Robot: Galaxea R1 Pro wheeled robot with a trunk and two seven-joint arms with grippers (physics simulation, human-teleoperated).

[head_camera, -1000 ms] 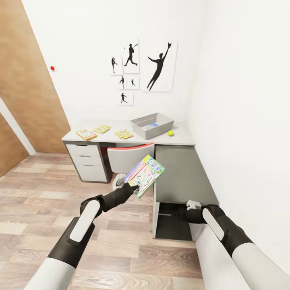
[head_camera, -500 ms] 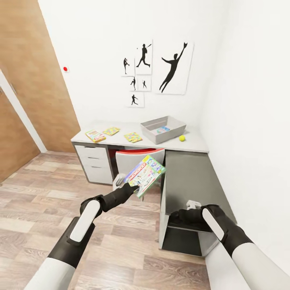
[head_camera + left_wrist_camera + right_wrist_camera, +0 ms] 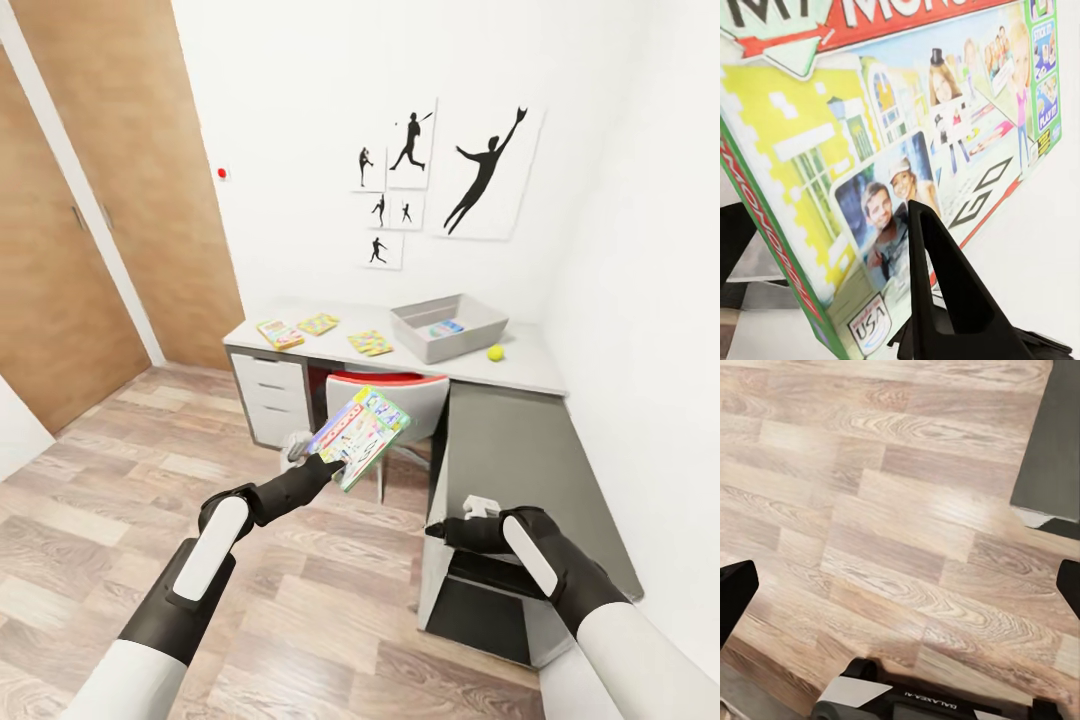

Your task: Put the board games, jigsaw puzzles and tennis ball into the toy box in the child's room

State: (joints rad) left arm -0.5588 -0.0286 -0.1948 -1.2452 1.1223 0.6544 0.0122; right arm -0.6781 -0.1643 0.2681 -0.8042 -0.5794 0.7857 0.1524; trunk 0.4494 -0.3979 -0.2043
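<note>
View swung left since the earlier frames: the table (image 3: 520, 372) and baseball prints (image 3: 490, 172) slid right in the picture and the wooden doors (image 3: 60, 260) came in at left, so that was camera/base turn, not the objects; both arms kept the same pose. Left gripper (image 3: 335, 462) was clamped on the lower edge of the green-edged board game (image 3: 362, 434), one black finger (image 3: 945, 285) lying across its printed face in the left wrist view. Box was held out over the wood floor (image 3: 120, 500), short of the red-and-white chair (image 3: 385, 400), face tilted up toward the head camera, long axis running from the gripper up and away toward the toy box (image 3: 450, 328). Judged light, stiff cardboard with a slick printed lid; an edge pinch gives leverage for it to swing or slip, so a grip nearer mid-edge looked safer. Right gripper (image 3: 437, 530) hung empty near the desk's front corner, fingers spread wide over floor. A blue game sat in the toy box; tennis ball (image 3: 495, 352) just beside it; the yellow-green board game (image 3: 279, 333) and two jigsaw puzzles (image 3: 370, 342) lay on the tabletop.
</note>
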